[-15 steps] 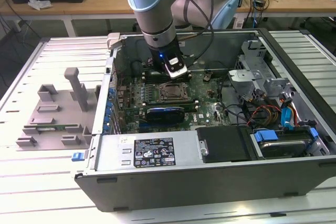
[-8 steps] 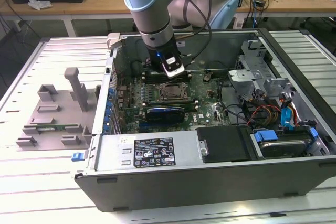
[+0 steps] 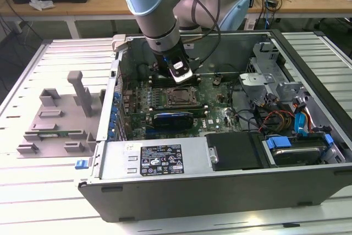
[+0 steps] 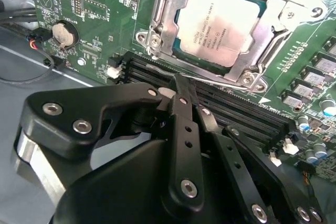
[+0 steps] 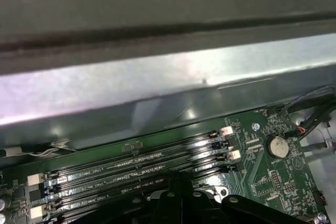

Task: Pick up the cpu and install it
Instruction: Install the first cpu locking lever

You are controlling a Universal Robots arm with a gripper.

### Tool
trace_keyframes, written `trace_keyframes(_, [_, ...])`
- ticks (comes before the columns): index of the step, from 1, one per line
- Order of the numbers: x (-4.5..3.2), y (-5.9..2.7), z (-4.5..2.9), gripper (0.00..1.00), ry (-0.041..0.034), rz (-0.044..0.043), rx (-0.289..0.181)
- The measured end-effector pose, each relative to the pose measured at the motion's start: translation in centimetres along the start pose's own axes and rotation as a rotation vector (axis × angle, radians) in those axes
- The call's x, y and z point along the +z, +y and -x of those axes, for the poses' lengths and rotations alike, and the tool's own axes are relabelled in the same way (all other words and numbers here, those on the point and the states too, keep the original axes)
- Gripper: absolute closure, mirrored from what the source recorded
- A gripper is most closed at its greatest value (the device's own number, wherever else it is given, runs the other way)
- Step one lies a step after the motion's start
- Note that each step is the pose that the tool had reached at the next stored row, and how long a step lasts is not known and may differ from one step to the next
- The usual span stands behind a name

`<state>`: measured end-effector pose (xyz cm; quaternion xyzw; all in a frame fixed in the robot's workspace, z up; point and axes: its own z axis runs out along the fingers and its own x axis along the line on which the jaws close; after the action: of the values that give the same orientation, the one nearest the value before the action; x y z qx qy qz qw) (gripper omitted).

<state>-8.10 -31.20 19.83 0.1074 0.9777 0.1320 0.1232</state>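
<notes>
Black, metal-linked claw (image 4: 181, 85) fills the lower half of the second wrist view, its fingers drawn together with nothing between them, the tips over the black memory slots (image 4: 231, 106) of the green motherboard (image 4: 94, 14). Just beyond the tips, in the upper middle of that view, the small square cpu with a silvery-grey metal top (image 4: 223, 24) lies flat inside the square metal-framed socket (image 4: 168, 22), whose frame surrounds it on all sides; claw and chip are apart.

In the exterior view the claw (image 3: 181, 78) hangs from the pale blue and grey robot arm (image 3: 157, 12) at the upper centre of the frame, reaching down into the open grey computer case (image 3: 220, 191), just above the socket (image 3: 180, 97) at the middle of the board. A flat grey plastic holder with upright pegs (image 3: 58, 119) lies on the white slatted table (image 3: 33, 191) at the left of the frame, beside the case.

In the first wrist view the memory slots (image 5: 131, 166) run across the lower part of the frame beneath the grey case wall (image 5: 157, 87), and a round silver coin battery (image 5: 277, 146) sits at the lower right.
</notes>
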Motion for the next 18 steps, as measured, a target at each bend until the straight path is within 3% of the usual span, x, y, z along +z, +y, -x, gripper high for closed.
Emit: trace_keyframes(18, [0.6,-0.59,0.04,0.89,-0.0014,0.0004,0.0])
